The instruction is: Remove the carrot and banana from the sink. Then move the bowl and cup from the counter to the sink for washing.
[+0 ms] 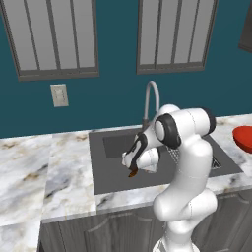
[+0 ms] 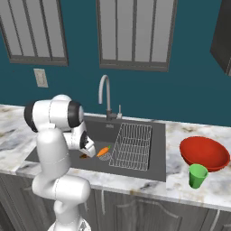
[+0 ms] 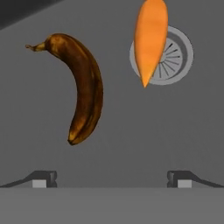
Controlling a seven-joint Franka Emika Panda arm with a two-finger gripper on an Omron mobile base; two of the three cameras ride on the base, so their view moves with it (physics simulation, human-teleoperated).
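Observation:
My gripper (image 3: pixel 113 179) hangs open low inside the dark grey sink (image 1: pixel 114 181), nothing between its fingertips (image 3: pixel 43 178). Just ahead of it the dark brown banana (image 3: pixel 83 87) lies on the basin floor, left of centre in the hand view. The orange carrot (image 3: pixel 151 39) rests with its tip over the round drain (image 3: pixel 177 57). In the right base view the carrot (image 2: pixel 103 151) lies beside my hand, and a bit of the banana (image 2: pixel 84 156) shows under it. On the counter (image 2: pixel 180 131) right of the sink stand the red bowl (image 2: pixel 204 153) and the green cup (image 2: pixel 197 176).
A wire rack (image 2: pixel 132 145) fills the right half of the basin. The curved steel faucet (image 2: pixel 105 97) rises behind the sink. Marble counter (image 1: pixel 59 167) stretches left of the basin, and a wall socket (image 1: pixel 59 95) sits above it.

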